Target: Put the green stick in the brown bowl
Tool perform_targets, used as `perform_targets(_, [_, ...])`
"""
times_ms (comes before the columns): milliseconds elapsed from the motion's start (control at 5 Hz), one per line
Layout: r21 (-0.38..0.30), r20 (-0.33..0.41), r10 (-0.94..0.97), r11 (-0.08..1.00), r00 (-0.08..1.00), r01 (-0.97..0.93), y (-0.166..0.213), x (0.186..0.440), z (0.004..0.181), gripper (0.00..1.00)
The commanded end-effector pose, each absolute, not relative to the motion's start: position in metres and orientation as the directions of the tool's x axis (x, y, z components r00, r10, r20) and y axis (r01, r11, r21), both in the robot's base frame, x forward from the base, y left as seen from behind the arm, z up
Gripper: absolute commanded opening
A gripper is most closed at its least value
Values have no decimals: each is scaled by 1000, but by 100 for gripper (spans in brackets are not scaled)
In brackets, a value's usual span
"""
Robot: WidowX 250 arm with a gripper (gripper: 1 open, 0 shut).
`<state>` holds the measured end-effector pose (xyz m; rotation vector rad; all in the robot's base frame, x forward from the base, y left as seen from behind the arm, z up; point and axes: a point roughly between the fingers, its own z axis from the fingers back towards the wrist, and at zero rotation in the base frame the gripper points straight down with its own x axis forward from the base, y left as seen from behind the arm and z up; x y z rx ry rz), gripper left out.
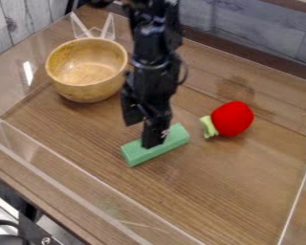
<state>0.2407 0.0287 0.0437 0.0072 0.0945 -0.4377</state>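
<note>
Green stick (157,147) right below the gripper (145,136), jaws spread wide, no readable lettering anywhere!

Bowl (88,80) up and left of the hand (153,129) — green stick (157,145) beneath it — red fruit (229,119) to its right.

i can read no text, label, brand, number or sign anywhere in view.
</note>
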Motion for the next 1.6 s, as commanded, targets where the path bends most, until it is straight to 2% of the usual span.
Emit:
perform_targets(0, [12,-31,-460,888,887,460,35,247,32,100])
perform_targets(400, [18,-17,-381,924,924,382,35,241,24,100])
perform_targets(800, [22,-21,-464,885,885,465,44,222,11,100])
perform_targets(1200, [19,-44,-496,867,867,498,56,235,2,100])
perform_targets(1400, [14,-58,-581,812,812,583,38,232,-1,100])
